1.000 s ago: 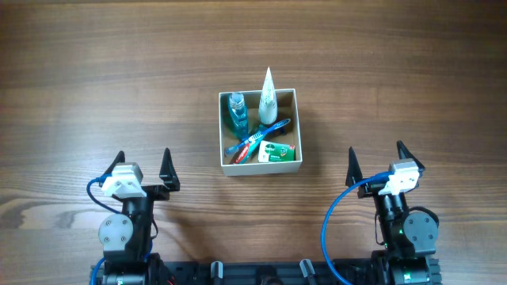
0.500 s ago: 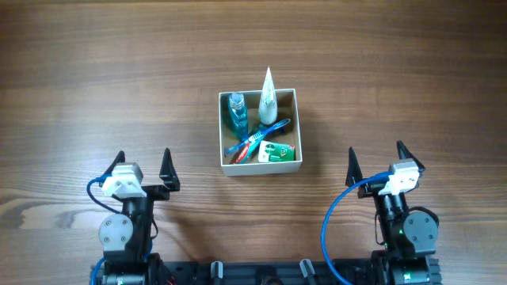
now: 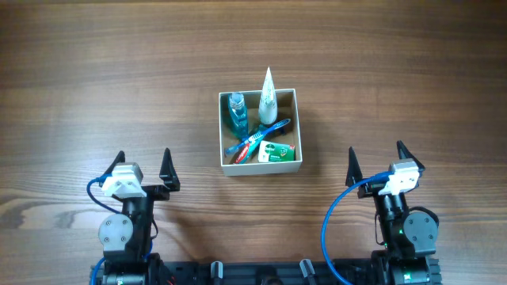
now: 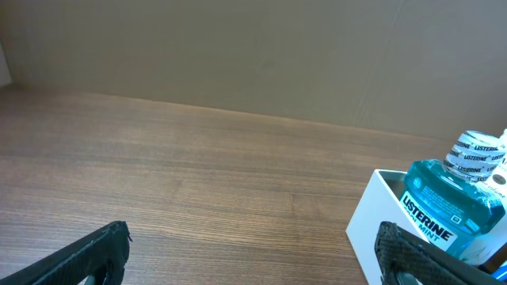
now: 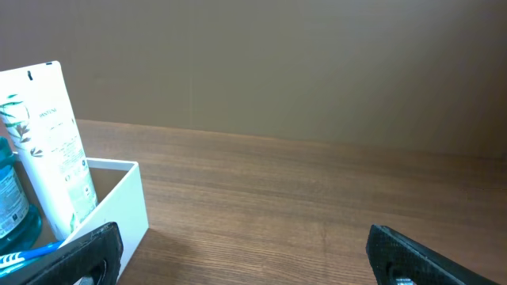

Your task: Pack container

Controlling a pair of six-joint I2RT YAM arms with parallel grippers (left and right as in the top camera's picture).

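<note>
The container (image 3: 298, 134), a square white-walled box with a tan inside, sits mid-table. It holds a blue mouthwash bottle (image 3: 237, 112), a white tube (image 3: 268, 93) standing up at the back, toothbrushes (image 3: 257, 139) and a green and white packet (image 3: 276, 152). My left gripper (image 3: 143, 166) is open and empty near the front left, well apart from the box. My right gripper (image 3: 376, 159) is open and empty near the front right. The left wrist view shows the box wall (image 4: 380, 222) and the bottle (image 4: 447, 207). The right wrist view shows the box wall (image 5: 119, 202) and the tube (image 5: 51, 142).
The wooden table (image 3: 119, 79) spreads around the box. The two arm bases stand at the front edge. A plain brown wall (image 4: 238, 47) rises behind the far edge of the table.
</note>
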